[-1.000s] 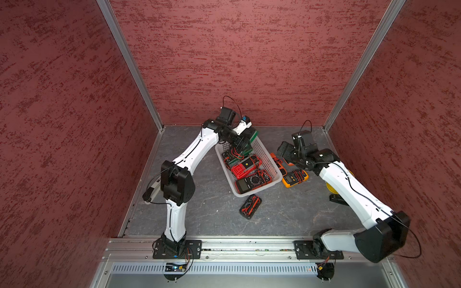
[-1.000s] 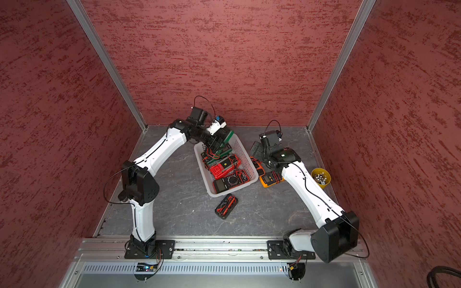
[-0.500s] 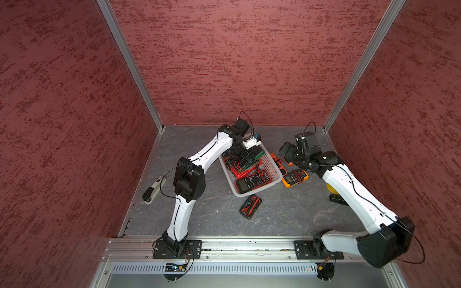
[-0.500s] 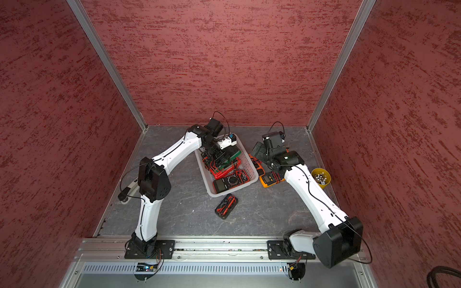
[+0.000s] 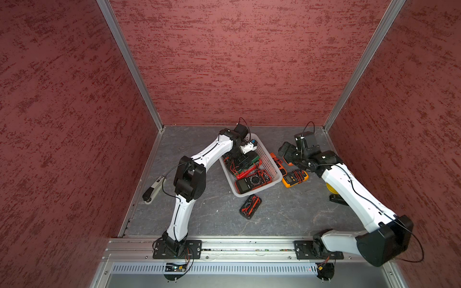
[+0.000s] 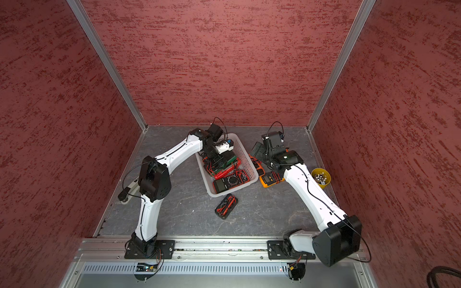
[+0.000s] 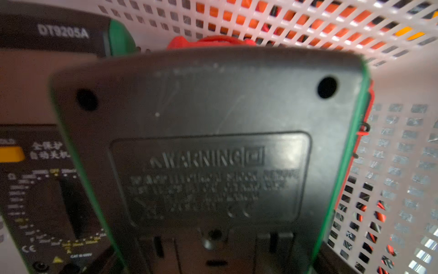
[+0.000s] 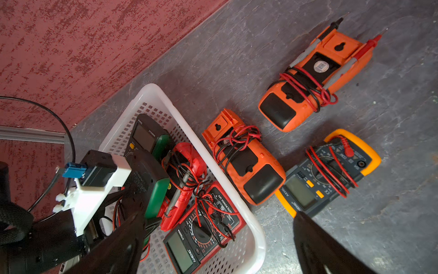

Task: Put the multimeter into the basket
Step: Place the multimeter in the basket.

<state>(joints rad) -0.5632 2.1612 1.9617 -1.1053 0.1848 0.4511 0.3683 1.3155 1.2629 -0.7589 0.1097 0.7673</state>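
Green-edged black multimeter [image 7: 213, 142], hanging tilted inside the white basket [image 8: 251, 227], just above a red meter [image 8: 201, 232].
Left gripper [image 5: 242, 157] is clasping it across its width; right gripper [image 8: 219, 213] is hovering near an orange meter [image 8: 246, 163] beside the basket, fingers spread wide.

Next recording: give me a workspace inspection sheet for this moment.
Surface: grey table, stone-patterned.
Job's things: white basket holds several meters; green multimeter tilted inside it; orange meters, a yellow meter and a black meter lie outside.
Clutter: yellow cup; white handheld tool at the table edge.
Grippers: left gripper clamped on the green multimeter; right gripper open, empty.
Cables: red and black leads wound round the meters.
Surroundings: red walls.
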